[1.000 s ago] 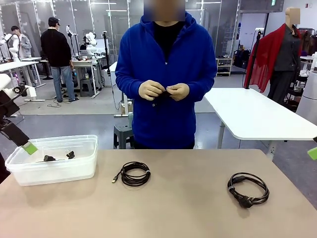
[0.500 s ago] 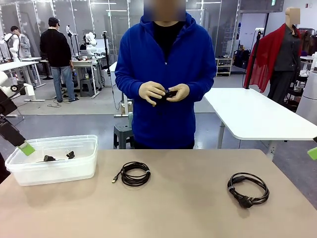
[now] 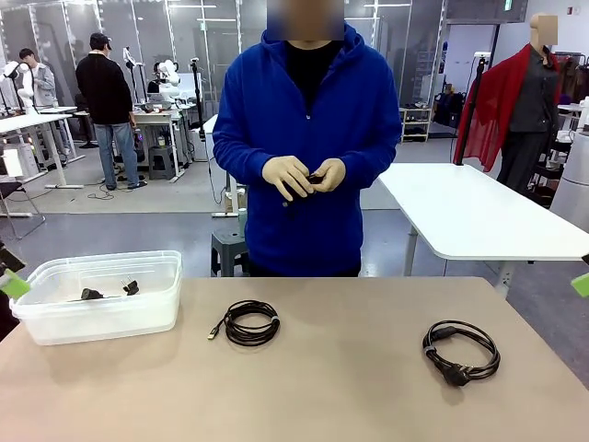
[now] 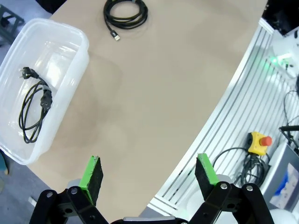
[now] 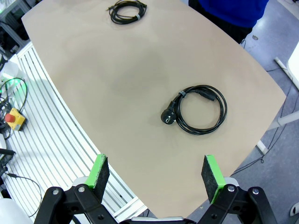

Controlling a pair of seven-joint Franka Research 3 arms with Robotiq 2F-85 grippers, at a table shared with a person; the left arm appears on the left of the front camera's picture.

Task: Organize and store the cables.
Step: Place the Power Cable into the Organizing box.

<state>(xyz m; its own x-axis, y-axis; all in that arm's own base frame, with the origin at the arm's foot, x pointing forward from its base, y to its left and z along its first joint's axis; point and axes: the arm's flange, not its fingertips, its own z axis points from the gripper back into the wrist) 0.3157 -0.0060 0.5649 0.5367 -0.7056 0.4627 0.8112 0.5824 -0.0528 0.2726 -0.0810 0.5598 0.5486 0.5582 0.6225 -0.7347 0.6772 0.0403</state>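
Black cable (image 3: 89, 294) in tub (image 3: 101, 324) blurred thru cloudy wall

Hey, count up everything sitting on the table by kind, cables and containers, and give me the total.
Black cables: 3 (thin coil, power cord, cable in the bin)
Clear plastic bin: 1
Total: 4
Not counted: the small dark item in the person's hands.

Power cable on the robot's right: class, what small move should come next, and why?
Probably lower the right gripper toward the power cable: its jaws stand open, the cable lies free on the table ahead of them, not yet in the bin.
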